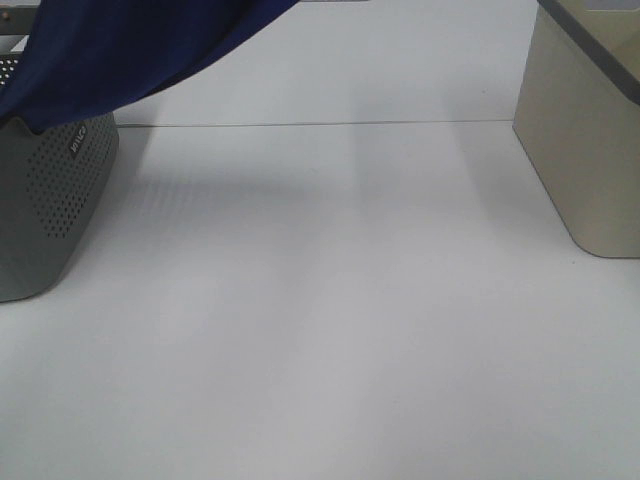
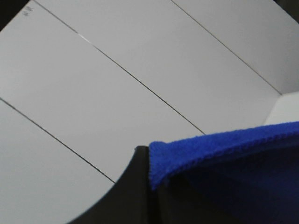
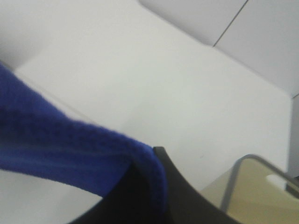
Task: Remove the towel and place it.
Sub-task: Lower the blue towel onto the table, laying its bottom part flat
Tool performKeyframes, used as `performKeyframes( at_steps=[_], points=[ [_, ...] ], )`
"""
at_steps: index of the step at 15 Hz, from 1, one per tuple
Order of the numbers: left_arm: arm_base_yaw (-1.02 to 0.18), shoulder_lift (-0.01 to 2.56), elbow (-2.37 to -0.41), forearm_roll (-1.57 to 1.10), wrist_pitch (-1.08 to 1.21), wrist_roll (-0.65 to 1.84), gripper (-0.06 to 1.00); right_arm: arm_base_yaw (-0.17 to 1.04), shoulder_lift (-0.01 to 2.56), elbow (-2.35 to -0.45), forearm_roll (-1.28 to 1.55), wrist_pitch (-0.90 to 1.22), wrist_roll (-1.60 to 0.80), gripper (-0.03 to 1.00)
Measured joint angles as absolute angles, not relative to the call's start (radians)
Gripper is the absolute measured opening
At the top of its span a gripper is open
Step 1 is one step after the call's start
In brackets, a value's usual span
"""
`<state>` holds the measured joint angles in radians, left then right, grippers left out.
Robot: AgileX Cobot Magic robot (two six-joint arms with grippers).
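Note:
The royal-blue towel [image 1: 120, 50] hangs stretched in the air at the top left of the exterior high view, above the grey perforated basket [image 1: 50, 200], and its upper part runs out of frame. Neither gripper shows in that view. In the left wrist view the left gripper [image 2: 152, 161] is shut on the towel's stitched hem [image 2: 224, 144], with its dark fingers [image 2: 131, 191] beside the cloth. In the right wrist view the right gripper [image 3: 156, 161] is shut on another edge of the towel [image 3: 56, 149], which drapes away from it.
A beige bin [image 1: 590, 150] stands at the right edge of the white table [image 1: 330, 320] and also shows in the right wrist view [image 3: 252, 186]. The grey basket stands at the left edge. A white wall rises behind the table.

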<state>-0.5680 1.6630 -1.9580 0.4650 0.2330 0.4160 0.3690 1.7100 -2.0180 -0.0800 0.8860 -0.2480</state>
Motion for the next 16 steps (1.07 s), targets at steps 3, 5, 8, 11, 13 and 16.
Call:
performKeyframes(
  at_steps=[3,5,8,11,13,16],
  points=[
    [-0.481,1.693,-1.958,0.468,0.033,0.169,0.0,0.369,1.71,-2.06,-0.172,0.741,-0.235,0.02],
    [-0.433,1.728,-1.958,0.468,-0.112,0.091,0.0,0.369,1.715,-2.06,-0.211,0.62,-0.235,0.02],
    [-0.391,1.789,-1.958,0.47,-0.282,0.058,0.0,0.369,1.745,-2.06,-0.275,0.509,-0.235,0.02],
    [-0.382,1.84,-1.958,0.47,-0.331,0.067,0.0,0.369,1.785,-2.06,-0.332,0.48,-0.235,0.02],
    [-0.366,1.886,-1.958,0.471,-0.412,0.078,0.0,0.369,1.826,-2.06,-0.382,0.429,-0.226,0.02],
    [-0.316,1.974,-1.97,0.419,-0.522,0.108,0.0,0.369,1.891,-2.06,-0.493,0.318,-0.156,0.02]
  ],
)
